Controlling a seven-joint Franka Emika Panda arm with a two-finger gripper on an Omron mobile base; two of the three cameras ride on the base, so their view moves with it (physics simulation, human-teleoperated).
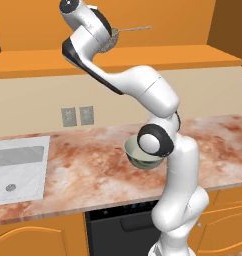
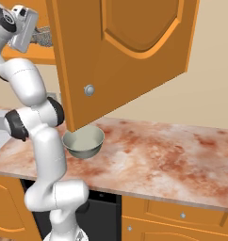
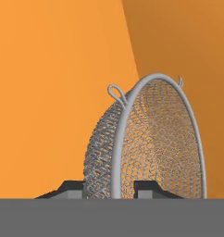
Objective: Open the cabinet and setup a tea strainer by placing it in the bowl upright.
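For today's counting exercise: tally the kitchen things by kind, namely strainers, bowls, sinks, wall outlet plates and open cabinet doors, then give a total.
Tea strainer: 1
Bowl: 1
Sink: 1
Wall outlet plates: 2
Open cabinet door: 1
Total: 6

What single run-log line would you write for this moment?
cabinet door: open | gripper: shut on tea strainer, inside cabinet | bowl: on counter, no strainer in it

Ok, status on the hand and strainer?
Hand up in cabinet, shut on strainer rim. Bowl waiting on counter. Open door hangs over the bowl.
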